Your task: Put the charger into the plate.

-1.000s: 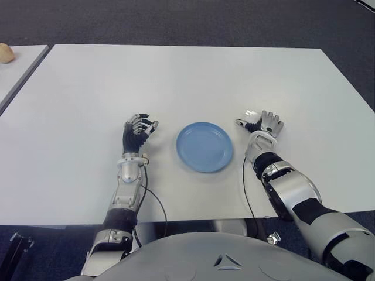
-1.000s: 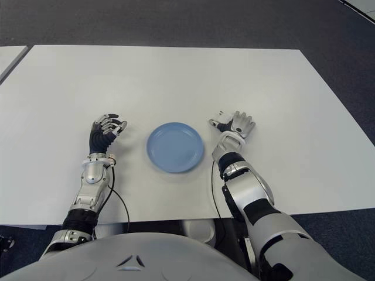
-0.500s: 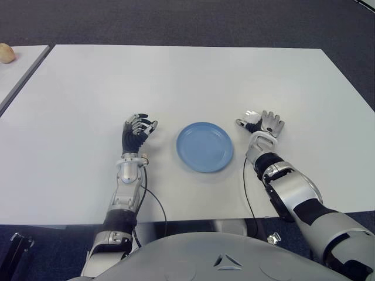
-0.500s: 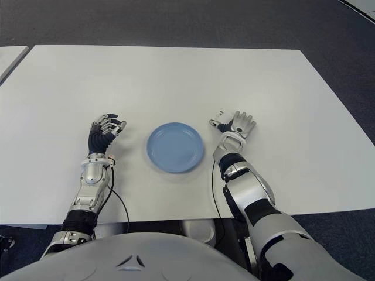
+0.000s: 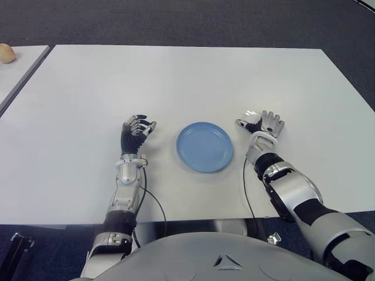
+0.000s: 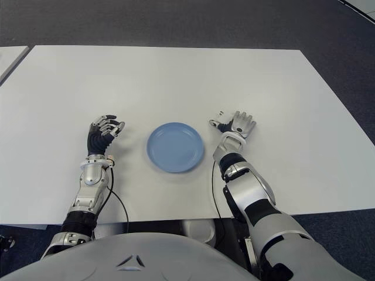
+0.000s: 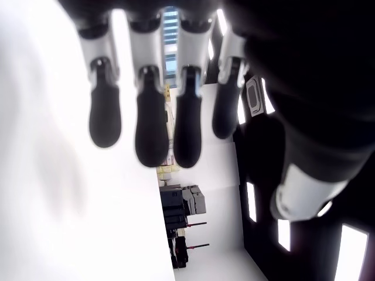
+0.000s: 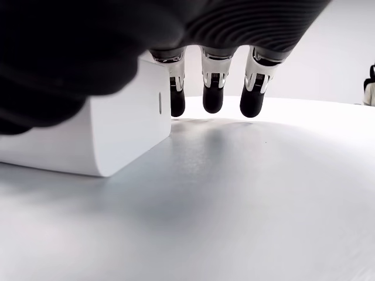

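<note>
Charger (image 8: 94,132) lies on counter (image 5: 193,82) beside right hand (image 5: 262,123), right of plate (image 5: 204,146). Right hand fingers spread beside it, not closed, no grip yet. Charger long axis unclear. Plate lies leftward of it. Left hand (image 5: 136,132) left of plate, loosely curled, empty.

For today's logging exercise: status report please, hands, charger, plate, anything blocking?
Right hand beside charger, fingers spread, grasp unconfirmed. Charger on table, right of blue plate. Left hand loosely curled, left of plate. Path clear.
</note>
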`<move>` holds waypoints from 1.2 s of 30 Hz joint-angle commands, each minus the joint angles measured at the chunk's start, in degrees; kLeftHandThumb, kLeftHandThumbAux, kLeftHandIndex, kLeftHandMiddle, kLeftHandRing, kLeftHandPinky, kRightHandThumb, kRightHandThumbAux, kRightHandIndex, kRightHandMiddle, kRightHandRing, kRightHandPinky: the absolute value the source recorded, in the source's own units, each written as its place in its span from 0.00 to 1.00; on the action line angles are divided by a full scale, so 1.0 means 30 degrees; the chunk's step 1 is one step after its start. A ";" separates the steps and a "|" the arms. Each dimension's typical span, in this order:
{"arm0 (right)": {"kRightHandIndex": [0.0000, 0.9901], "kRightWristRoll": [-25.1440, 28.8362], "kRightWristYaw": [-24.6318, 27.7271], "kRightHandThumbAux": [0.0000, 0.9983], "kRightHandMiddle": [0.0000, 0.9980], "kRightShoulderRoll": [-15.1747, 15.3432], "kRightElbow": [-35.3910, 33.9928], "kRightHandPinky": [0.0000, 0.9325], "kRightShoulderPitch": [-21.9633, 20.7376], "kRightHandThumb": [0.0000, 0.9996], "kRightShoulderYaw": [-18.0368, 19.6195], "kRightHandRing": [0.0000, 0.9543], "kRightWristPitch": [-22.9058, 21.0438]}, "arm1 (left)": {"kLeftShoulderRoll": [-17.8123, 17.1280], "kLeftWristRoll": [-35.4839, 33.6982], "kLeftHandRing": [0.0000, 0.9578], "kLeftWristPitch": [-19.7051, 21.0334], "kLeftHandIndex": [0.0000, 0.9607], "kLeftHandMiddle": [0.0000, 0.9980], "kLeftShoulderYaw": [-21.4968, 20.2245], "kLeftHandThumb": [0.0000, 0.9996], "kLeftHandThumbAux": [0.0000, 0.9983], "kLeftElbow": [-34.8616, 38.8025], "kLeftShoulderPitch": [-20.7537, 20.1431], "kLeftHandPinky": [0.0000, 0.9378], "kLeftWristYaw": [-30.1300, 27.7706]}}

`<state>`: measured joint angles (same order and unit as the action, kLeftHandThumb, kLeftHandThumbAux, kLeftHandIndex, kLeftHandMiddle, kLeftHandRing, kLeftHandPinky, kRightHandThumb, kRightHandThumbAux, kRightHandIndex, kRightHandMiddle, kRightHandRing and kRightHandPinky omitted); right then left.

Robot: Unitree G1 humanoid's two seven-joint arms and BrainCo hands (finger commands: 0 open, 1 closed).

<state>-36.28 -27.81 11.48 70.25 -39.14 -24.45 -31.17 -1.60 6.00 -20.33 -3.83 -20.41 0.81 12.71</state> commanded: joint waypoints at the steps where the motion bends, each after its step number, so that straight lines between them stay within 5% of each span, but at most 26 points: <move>1: 0.00 0.0201 0.1654 0.46 0.00 -0.0076 0.1850 0.02 0.3144 0.79 -0.0303 0.00 -0.0480 | -0.0058 -0.0308 0.67 0.0122 0.40 0.52 -0.0217 0.83 0.68 -0.0195 0.0070 0.65 -0.0235; 16: 0.00 0.0130 0.0586 0.48 0.00 0.0263 0.1700 0.06 0.3297 0.68 -0.0364 0.00 0.0205 | -0.0132 -0.0903 0.68 0.0041 0.41 0.53 -0.0398 0.83 0.68 -0.0290 0.0078 0.67 -0.0501; 30: 0.00 0.0590 0.1901 0.49 0.00 0.0522 0.1566 0.14 0.2927 0.66 -0.0022 0.00 0.0046 | -0.0164 -0.0893 0.65 0.0032 0.41 0.51 -0.0649 0.83 0.68 -0.0412 0.0015 0.62 -0.0470; 36: 0.14 0.1188 0.1218 0.50 0.11 0.0642 0.1177 0.30 0.3011 0.69 0.0761 0.16 0.0368 | -0.0175 -0.0911 0.63 0.0190 0.41 0.50 -0.0652 0.83 0.68 -0.0257 0.0077 0.62 -0.0567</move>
<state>-35.63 -27.99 12.77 69.90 -38.48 -23.69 -28.79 -1.91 3.67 -20.40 -5.75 -20.68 0.81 12.12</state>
